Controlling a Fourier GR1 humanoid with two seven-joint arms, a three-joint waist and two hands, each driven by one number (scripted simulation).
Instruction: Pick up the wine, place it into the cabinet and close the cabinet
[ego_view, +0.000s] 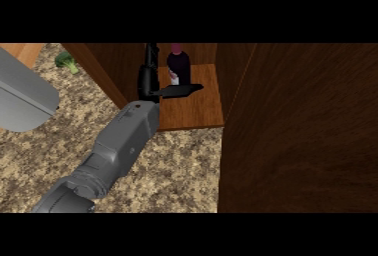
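The wine bottle (179, 61), dark with a white label, stands upright on the wooden shelf (198, 107) inside the open cabinet. My left hand (150, 80) reaches into the cabinet just left of the bottle. Its fingers (151, 56) point straight up along the bottle's left side, and its thumb (181, 90) sticks out to the right across the bottle's base. The hand is open; I cannot tell whether it touches the bottle. My right hand is not in view.
The cabinet's wooden door (299, 130) stands open and fills the right of the view. A broccoli floret (66, 62) lies on the speckled counter (177, 165) at the far left. A grey object shows at the left edge.
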